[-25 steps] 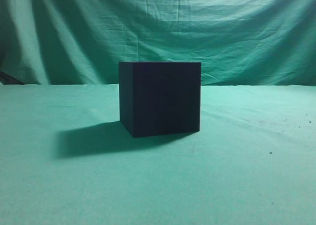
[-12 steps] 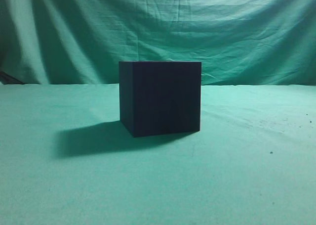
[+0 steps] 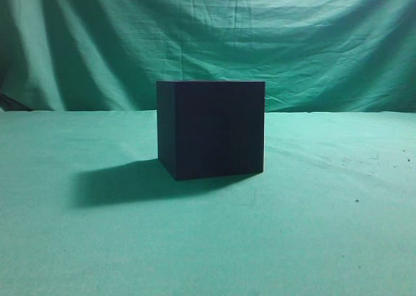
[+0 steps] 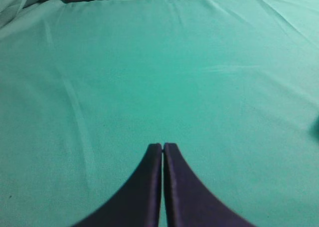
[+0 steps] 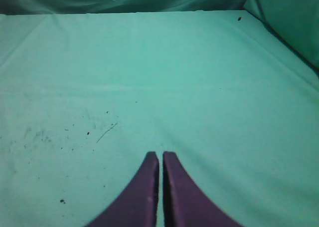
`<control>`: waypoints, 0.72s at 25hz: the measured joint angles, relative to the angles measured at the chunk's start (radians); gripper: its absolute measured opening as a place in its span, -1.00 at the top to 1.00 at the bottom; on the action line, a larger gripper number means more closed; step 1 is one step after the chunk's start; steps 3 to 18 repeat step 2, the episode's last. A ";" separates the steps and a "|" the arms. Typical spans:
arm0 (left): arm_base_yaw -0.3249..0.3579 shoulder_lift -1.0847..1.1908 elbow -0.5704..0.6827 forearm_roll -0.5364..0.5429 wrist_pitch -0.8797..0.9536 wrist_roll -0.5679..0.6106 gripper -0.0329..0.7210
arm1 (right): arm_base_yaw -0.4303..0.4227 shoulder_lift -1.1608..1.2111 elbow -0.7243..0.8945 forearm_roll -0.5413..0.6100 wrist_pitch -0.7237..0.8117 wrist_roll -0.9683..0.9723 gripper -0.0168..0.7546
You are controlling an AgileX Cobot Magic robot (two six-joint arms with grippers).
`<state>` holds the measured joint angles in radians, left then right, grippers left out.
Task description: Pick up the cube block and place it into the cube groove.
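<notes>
The cube groove (image 3: 211, 129), a large plain dark box, stands on the green cloth in the middle of the exterior view and casts a shadow to its left. The cube block shows in no view. My left gripper (image 4: 163, 145) is shut and empty over bare green cloth in the left wrist view. My right gripper (image 5: 160, 154) is shut and empty over bare green cloth in the right wrist view. Neither gripper nor arm shows in the exterior view.
A green cloth (image 3: 312, 231) covers the table, and a green drape (image 3: 260, 36) hangs behind it. Small dark specks (image 5: 62, 201) lie on the cloth left of my right gripper. A dark patch (image 4: 316, 129) touches the right edge of the left wrist view.
</notes>
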<state>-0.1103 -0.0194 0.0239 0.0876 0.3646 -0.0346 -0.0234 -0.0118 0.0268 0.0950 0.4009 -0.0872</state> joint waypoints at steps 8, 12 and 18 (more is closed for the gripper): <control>0.000 0.000 0.000 0.000 0.000 0.000 0.91 | 0.000 0.000 0.000 0.000 0.000 0.000 0.96; 0.000 0.000 0.000 0.000 0.000 0.000 0.91 | 0.000 0.000 0.000 0.000 0.000 0.000 0.96; 0.000 0.000 0.000 0.000 0.000 0.000 0.91 | 0.000 0.000 0.000 0.000 0.000 0.000 0.96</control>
